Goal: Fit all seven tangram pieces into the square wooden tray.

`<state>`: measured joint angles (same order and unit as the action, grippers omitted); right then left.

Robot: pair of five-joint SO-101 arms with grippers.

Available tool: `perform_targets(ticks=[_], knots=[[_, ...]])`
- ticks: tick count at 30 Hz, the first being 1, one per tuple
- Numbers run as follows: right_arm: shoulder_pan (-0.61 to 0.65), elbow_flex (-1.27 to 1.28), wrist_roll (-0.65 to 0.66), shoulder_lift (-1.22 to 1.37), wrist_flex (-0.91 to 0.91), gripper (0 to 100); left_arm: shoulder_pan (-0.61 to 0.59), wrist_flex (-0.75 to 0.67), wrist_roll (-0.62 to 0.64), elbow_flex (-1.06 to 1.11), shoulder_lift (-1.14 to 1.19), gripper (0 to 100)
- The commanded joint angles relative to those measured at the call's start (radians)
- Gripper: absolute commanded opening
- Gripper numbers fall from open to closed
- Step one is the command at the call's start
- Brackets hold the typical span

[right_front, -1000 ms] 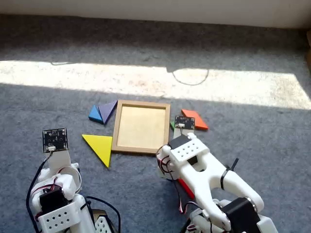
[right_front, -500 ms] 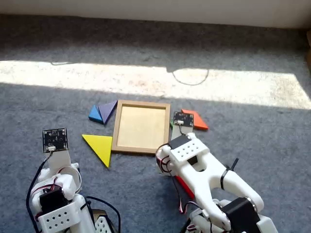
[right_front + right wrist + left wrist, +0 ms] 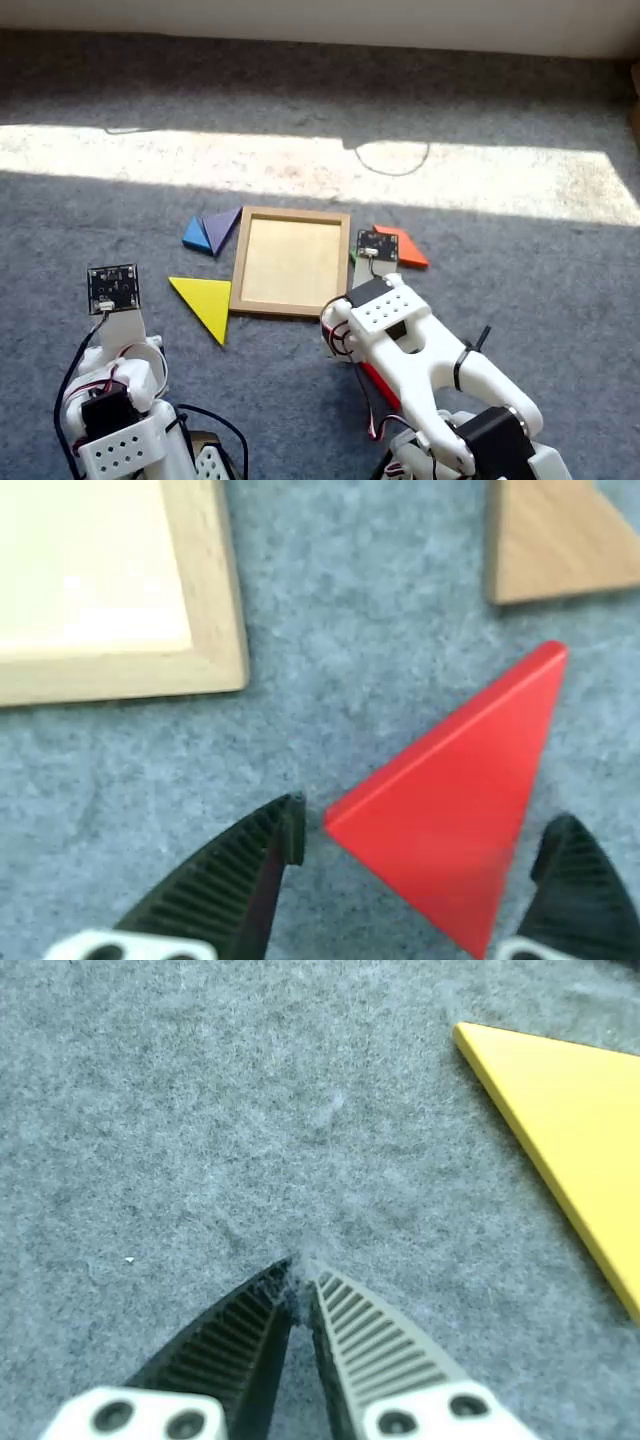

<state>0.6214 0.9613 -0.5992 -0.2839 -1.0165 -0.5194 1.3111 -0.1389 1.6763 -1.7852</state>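
Right hand (image 3: 425,828) farther forward, spread astride red triangle (image 3: 455,805) near tray (image 3: 215,590); left hand (image 3: 302,1272) clenched.

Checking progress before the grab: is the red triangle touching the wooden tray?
Apart. The right wrist view shows a strip of carpet between the red triangle and the nearest corner of the wooden tray.

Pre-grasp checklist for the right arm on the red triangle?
1. Right gripper open: ok, jaws wide.
2. Red triangle between the jaws: ok, one tip on each side.
3. Tray free to receive: ok, nothing in it.
4. Wooden piece clear of the grasp: ok, apart from the red triangle.
5. Left gripper out of the way: ok, shut over carpet beside the yellow triangle.
6. Right gripper low enough to grip: cannot tell.
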Motion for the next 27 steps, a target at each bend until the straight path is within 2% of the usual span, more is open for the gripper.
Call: perform_targets(ticks=[1,12,18,27], knots=[[0.001,-0.008,0.012,0.002,0.016,23.6,-0.015,0.008,-0.002,0.021,-0.031,1],[-0.041,-0.01,0.014,-0.008,0.007,20.8,-0.015,0.008,-0.002,0.021,-0.031,1],[-0.042,-0.033,0.114,-0.008,0.008,6.6,-0.015,0.008,-0.002,0.021,-0.031,1],[-0.042,-0.068,0.118,-0.008,-0.008,6.5,-0.015,0.008,-0.002,0.021,-0.031,1]])
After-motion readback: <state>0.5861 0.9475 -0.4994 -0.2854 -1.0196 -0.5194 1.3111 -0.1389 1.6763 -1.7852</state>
